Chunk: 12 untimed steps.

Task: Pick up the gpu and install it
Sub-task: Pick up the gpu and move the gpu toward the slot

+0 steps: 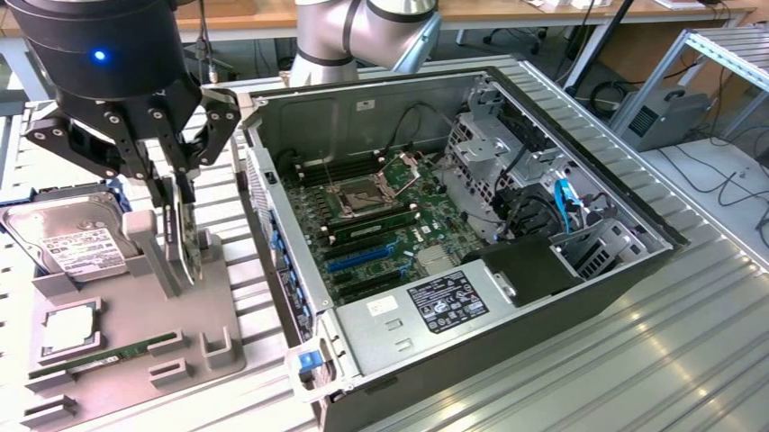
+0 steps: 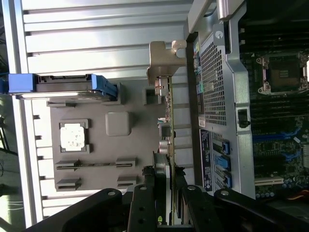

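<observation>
A ribbed metal table carries an open computer case; on the exterior view's left of it lies a grey parts tray; the gripper hangs over the tray, jaws pinching the top edge of the gpu, which is held on edge in the air, clear of its tray slot.

Your exterior view looks steeply down, fairly near, on the open computer case, parts tray at eight o'clock. Your wrist view looks straight down past the pincer; both share tray, gpu and case wall.
</observation>
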Available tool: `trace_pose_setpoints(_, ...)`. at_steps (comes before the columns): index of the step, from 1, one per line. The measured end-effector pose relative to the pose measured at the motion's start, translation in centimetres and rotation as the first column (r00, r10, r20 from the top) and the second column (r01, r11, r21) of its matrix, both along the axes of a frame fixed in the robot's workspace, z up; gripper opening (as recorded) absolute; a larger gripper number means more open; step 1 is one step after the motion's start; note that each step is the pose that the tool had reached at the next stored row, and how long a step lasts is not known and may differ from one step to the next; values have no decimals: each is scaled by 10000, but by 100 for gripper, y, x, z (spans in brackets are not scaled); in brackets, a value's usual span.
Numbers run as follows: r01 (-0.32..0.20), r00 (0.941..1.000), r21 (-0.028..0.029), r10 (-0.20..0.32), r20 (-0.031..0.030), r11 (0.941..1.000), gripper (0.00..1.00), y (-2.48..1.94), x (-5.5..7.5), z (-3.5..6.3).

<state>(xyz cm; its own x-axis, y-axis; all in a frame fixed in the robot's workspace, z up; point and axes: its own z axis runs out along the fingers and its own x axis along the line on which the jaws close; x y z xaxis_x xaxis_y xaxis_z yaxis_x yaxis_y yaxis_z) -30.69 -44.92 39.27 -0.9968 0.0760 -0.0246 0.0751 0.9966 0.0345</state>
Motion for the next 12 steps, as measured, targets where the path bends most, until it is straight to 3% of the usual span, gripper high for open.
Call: trace_pose_setpoints(12, 0, 10000, -1, 0, -1, 10000, 27, 0, 0, 25)
